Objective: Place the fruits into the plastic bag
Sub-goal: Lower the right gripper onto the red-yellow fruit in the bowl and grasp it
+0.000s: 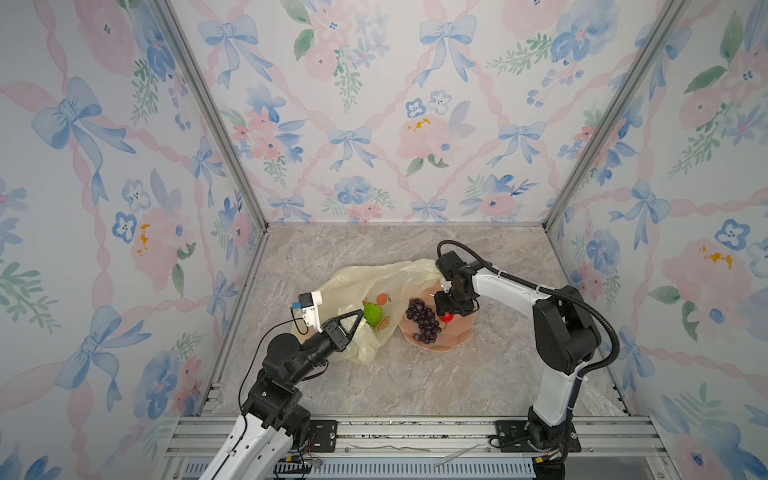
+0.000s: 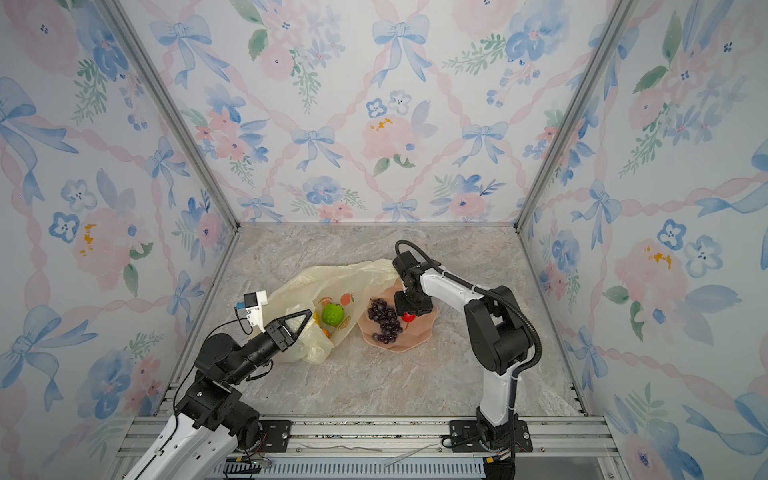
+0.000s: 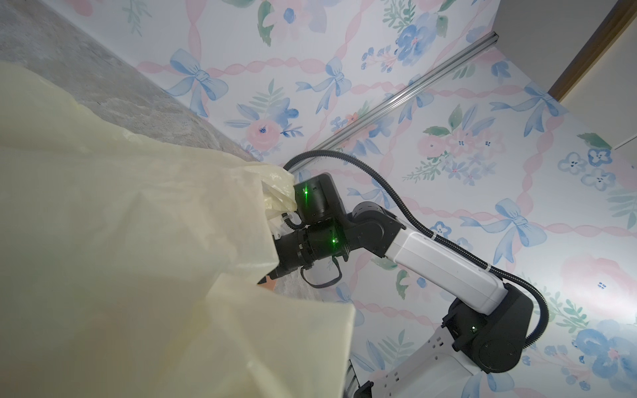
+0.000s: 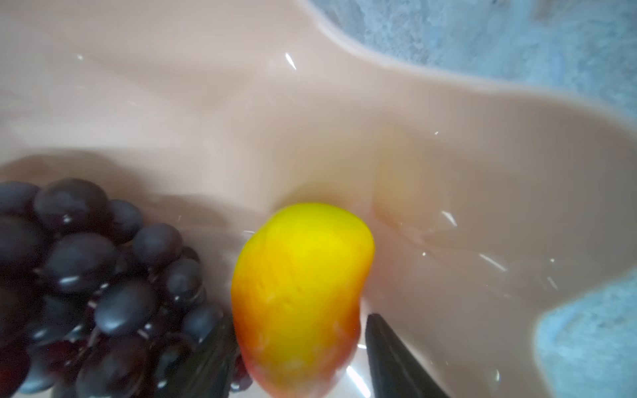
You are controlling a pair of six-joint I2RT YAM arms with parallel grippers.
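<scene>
In both top views, the thin translucent pale-yellow plastic bag (image 1: pixel 374 278) (image 2: pixel 328 278) is lying open-mouthed on the grey marbled tabletop (image 1: pixel 415 382). The left gripper (image 1: pixel 357 314) (image 2: pixel 306 314) is clamping its near rim, jaws together. A bumpy green lime (image 1: pixel 372 314) (image 2: pixel 332 314) is sitting inside. Just beside, a wavy-edged pink dish (image 1: pixel 440 347) (image 2: pixel 399 347) is holding a dark purple grape bunch (image 1: pixel 424 321) (image 2: pixel 384 321) and a red-yellow mango (image 1: pixel 446 318) (image 2: pixel 409 318), with the right gripper (image 1: pixel 448 312) (image 2: pixel 409 311) hanging over it.

In the left wrist view, the plastic bag (image 3: pixel 138 241) is draping limply across the lens: flimsy film, likely sagging shut if released.

In the right wrist view, the right gripper's dark fingers (image 4: pixel 396 355) are flanking the mango (image 4: pixel 303 275); whether they are squeezing, I cannot tell. Glossy and rounded, it is looking slippery, best taken across its middle. The grape bunch (image 4: pixel 86 275) is crowding one finger.
</scene>
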